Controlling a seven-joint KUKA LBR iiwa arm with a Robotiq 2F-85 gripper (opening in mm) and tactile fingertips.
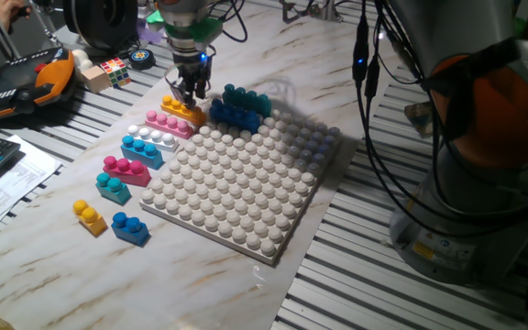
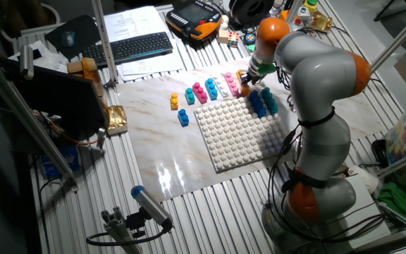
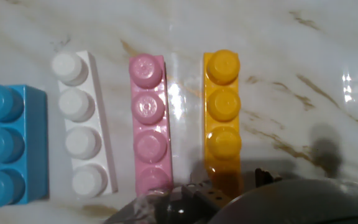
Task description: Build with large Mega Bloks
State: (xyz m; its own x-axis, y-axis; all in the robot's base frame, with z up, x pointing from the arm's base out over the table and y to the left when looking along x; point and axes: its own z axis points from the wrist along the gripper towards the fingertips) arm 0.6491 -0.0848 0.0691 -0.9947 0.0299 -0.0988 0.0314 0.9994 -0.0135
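Gripper [image 1: 189, 93] stands over the orange-yellow brick [image 3: 222, 118], finger spacing indeterminate; descent should straddle it squarely, clear of the neighbouring pink brick [image 3: 149, 122].

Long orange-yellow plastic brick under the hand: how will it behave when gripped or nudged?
The long orange-yellow plastic brick looks like rigid moulded plastic, so it probably won't flex. Lying flat on the marble-patterned tabletop, it seems unlikely to roll or tip. Its glossy sides and the shiny top suggest it may slide if nudged.

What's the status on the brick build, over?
Gripper down over orange-yellow brick, grip unclear. Baseplate bare apart from one blue and one teal brick at its far edge. Pink brick close alongside.
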